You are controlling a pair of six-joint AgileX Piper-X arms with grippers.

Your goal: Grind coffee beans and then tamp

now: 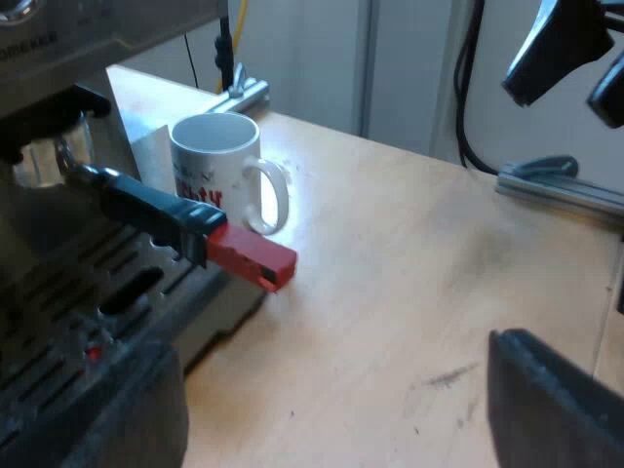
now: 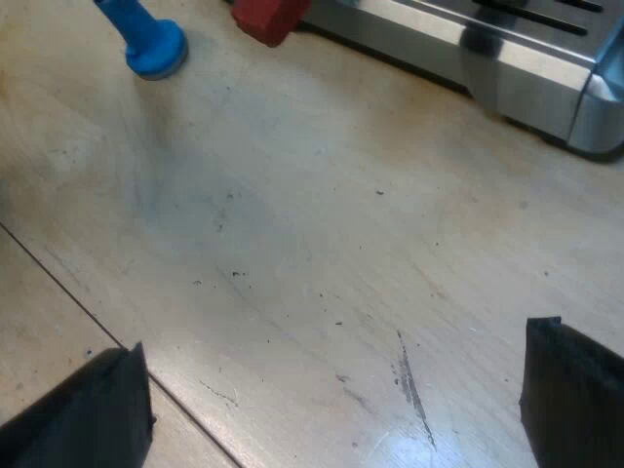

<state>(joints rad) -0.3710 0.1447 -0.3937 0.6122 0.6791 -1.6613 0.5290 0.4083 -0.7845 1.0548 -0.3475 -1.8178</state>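
— So, how is the left gripper [image 1: 327,390] posed?
— It is held low over the table [image 1: 419,283], just off the front of the machine [image 1: 58,58], and is angled down across the wood. Its fingers [image 1: 556,409] are spread wide, and nothing is held between them.
— And the right gripper [image 2: 331,390]?
— It is pointed almost straight down at bare table, near the machine's base. Its fingers [image 2: 88,419] are likewise set far apart, with nothing gripped.
— Where is the holder [image 1: 44,156] to be found?
— It is seated in the machine's front, above the drip tray [image 1: 97,292]. Its dark handle [image 1: 146,205] juts outward, and the red end [image 1: 249,255] is seen just in front of the mug [image 1: 219,161].
— What can be said of the containers?
— The mug is stood upright on the table, just beside the machine, with its handle turned away from the machine. Only its white inner wall is shown. The bottom is hidden, so its contents cannot be told. The holder is seen from the side, and whether grounds lie in it cannot be told.
— And the tamper [image 2: 151,39]?
— It is blue and is set on the table with its base down. It is placed near the red end but apart from it, and well apart from the right gripper's fingers.
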